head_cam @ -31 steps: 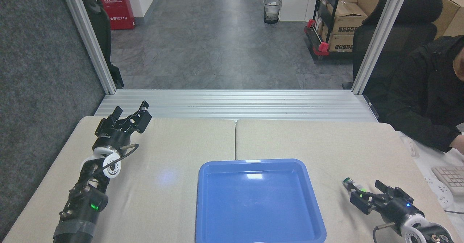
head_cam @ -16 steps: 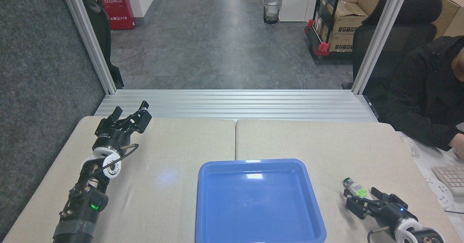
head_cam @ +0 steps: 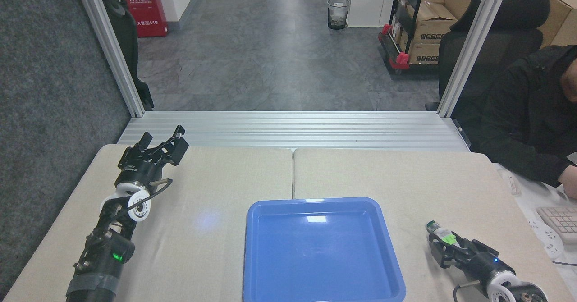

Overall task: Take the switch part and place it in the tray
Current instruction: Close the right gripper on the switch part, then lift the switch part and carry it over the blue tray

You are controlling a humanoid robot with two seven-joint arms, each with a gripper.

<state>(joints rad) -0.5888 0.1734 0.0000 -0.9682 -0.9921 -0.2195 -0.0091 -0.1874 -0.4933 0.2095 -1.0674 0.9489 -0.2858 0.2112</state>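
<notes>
Bare tabletop between switch part and tray; only the low raised rim in the way.

Tray, left of right pincer: blue plastic, glossy, smooth, with pale glare patches. Counter under both pincers: beige matt covering, cloth-like, faintly soiled. Switch part, at right pincer's tips: pale plastic with bright green middle, dark cap end. Both pincers, left pincer included: black, matt, hard. Behind left pincer: ribbed silver metal rail, brushed sheen. Wall panel to its left: dark grey, rough, felt-like.
</notes>
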